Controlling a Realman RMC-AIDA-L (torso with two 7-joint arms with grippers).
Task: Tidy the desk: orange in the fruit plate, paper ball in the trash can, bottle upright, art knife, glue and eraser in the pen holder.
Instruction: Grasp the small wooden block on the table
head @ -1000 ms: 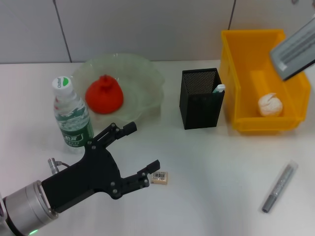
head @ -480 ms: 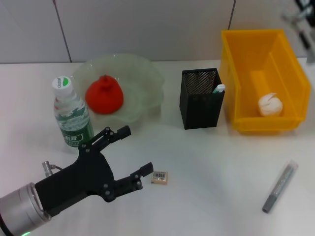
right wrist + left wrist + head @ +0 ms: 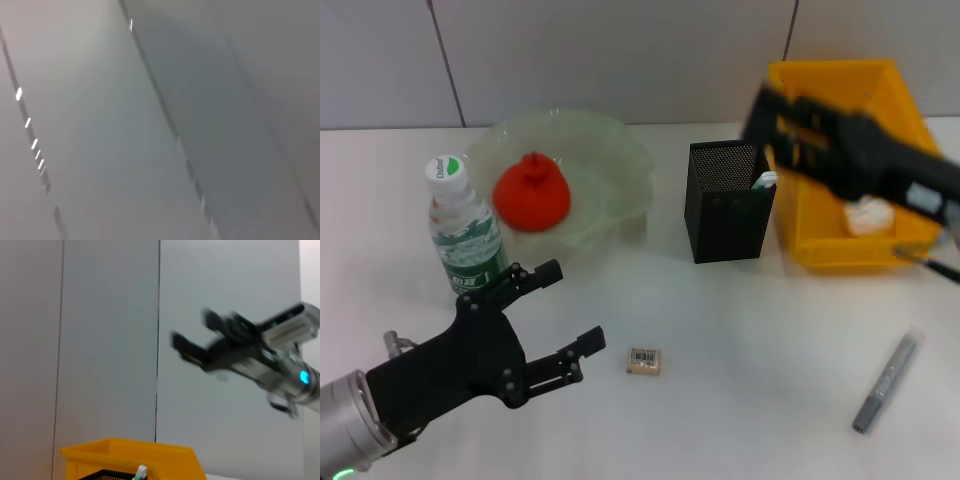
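Observation:
The orange (image 3: 531, 192) lies in the pale-green fruit plate (image 3: 620, 150). Left of it the bottle (image 3: 467, 240) stands upright. The tiny eraser (image 3: 643, 361) lies on the table, a short way right of my open, empty left gripper (image 3: 572, 305). A white-and-green tip, the glue by its look (image 3: 765, 180), pokes out of the black mesh pen holder (image 3: 725, 205). My right gripper (image 3: 770, 118) hangs blurred above the pen holder and the yellow trash can (image 3: 830, 255), half hiding the paper ball (image 3: 868, 216). The left wrist view shows the right gripper (image 3: 190, 326) open. The grey art knife (image 3: 886, 382) lies front right.
A grey panelled wall runs behind the table. The left wrist view catches the trash can's rim (image 3: 125, 450) and the pen holder's top (image 3: 107, 475). The right wrist view shows only blurred wall.
My left gripper has drawn back to the lower left, away from the eraser. My right arm has swung down into view over the trash can and pen holder.

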